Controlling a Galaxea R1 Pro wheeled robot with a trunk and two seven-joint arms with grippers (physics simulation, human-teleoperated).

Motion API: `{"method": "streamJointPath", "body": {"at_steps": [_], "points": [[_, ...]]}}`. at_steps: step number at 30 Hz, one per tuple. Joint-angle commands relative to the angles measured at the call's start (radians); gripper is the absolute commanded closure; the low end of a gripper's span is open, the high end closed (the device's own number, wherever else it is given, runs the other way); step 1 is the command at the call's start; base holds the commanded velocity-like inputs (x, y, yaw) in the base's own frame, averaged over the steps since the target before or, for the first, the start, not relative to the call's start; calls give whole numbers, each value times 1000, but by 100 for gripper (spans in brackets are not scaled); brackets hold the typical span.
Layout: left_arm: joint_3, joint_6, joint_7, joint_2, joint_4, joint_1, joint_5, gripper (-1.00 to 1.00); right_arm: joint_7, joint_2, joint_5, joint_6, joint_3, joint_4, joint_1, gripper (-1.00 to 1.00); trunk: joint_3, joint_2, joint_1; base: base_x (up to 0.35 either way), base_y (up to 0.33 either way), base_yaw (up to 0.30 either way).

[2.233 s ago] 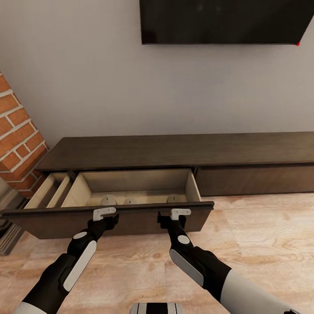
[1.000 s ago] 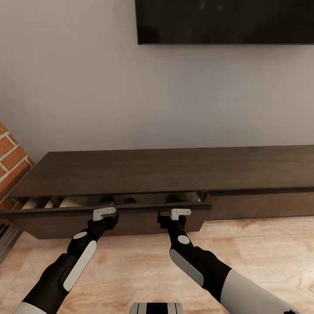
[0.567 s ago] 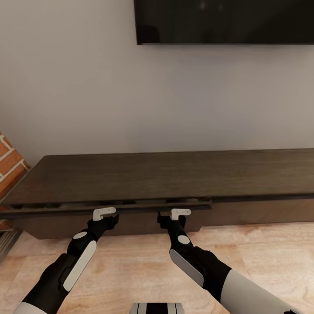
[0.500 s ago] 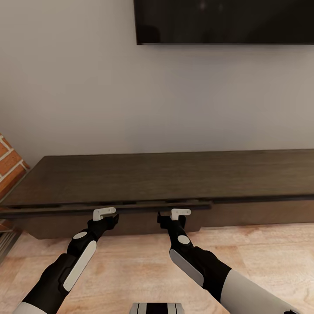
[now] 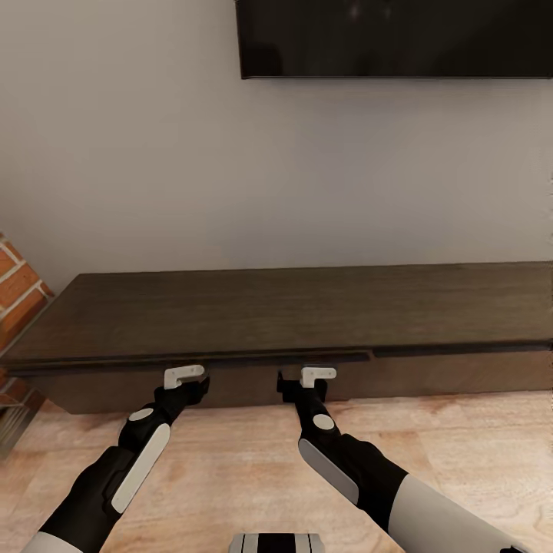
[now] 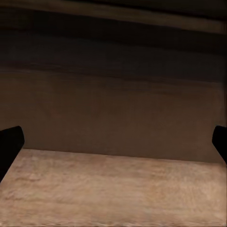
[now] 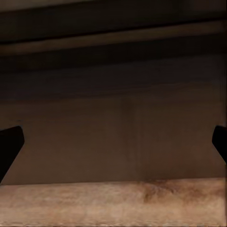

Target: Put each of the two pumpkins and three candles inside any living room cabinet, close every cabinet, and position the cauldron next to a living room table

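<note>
The long dark-brown cabinet [image 5: 292, 307] stands against the wall in the head view, its left drawer front [image 5: 230, 384] flush with the body. My left gripper [image 5: 184, 376] and right gripper [image 5: 311, 376] rest side by side against that drawer front. In the left wrist view, the left gripper [image 6: 113, 142] has its fingertips [image 6: 9, 144] spread wide, facing the brown panel. The right gripper [image 7: 113, 142] is spread the same way, with nothing between its fingers. The candles, pumpkins and cauldron are out of view.
A black TV [image 5: 392, 38] hangs on the grey wall above the cabinet. A brick fireplace [image 5: 17, 284] stands at the far left. Pale wooden floor [image 5: 461, 453] runs in front of the cabinet and to the right.
The wide-open drawer slid inward until shut, hiding the three candles inside. The view shifted forward with it, while both grippers stayed on the drawer front.
</note>
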Motion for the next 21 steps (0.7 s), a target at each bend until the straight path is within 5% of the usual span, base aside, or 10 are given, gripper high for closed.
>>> {"method": "streamJointPath", "body": {"at_steps": [1,12,15,17,21], "points": [[-3,2,10,1,-2,-1,11,-100,-6,-1,-8,-3,5,-2,-2,-100,-1,0,-1,-229,0,0],[-1,34,12,0,-2,-1,21,-100,-11,-1,-7,27,1,-3,-2,-100,-1,0,-1,-201,0,0],[12,156,13,-1,-17,-1,23,-100,-17,-1,-12,141,-5,-6,-2,-100,-1,0,-1,-102,0,0],[55,297,14,-3,-63,-2,25,-100,-20,4,-22,287,-21,-14,-2,-100,-1,0,-1,-41,0,0],[129,485,14,-6,-124,-2,26,-100,-39,31,-33,474,-143,-20,-2,-100,-1,0,-1,-12,0,0]]}}
